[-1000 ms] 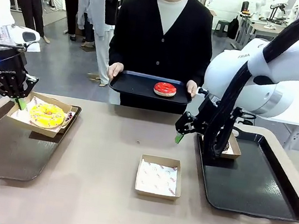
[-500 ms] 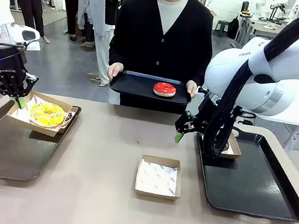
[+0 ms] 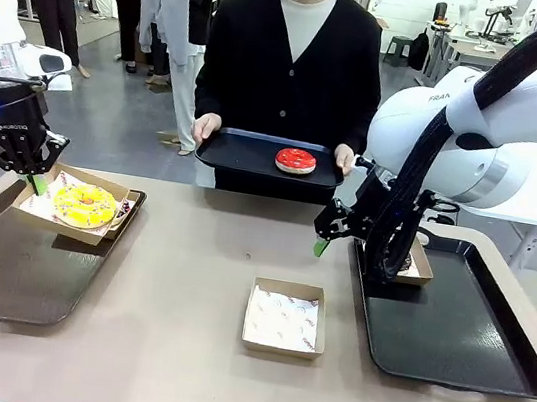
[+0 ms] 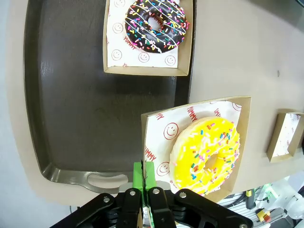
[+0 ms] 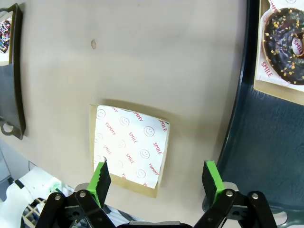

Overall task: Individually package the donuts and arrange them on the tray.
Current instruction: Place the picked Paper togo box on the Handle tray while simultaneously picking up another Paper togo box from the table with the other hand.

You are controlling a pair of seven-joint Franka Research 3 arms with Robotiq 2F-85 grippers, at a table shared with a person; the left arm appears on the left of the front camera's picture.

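Pinching with the shut left gripper (image 4: 144,176) the edge of the cardboard box (image 4: 160,145) carrying the yellow donut (image 4: 206,154), over the rim of the left tray (image 4: 71,95), beside the boxed rainbow-sprinkled chocolate donut (image 4: 154,23). Hovering with the right gripper (image 5: 156,175) spread wide above an empty lined box (image 5: 128,142), near the crumb-topped chocolate donut (image 5: 287,45) boxed on the right tray (image 5: 256,156). Held out by a person (image 3: 294,63) on a black tray (image 3: 240,151): the red donut (image 3: 296,160).

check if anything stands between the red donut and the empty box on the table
Nothing visible does. The red donut lies alone on the person's tray, and bare tabletop runs from there to the empty box. The open right end effector hangs to one side.
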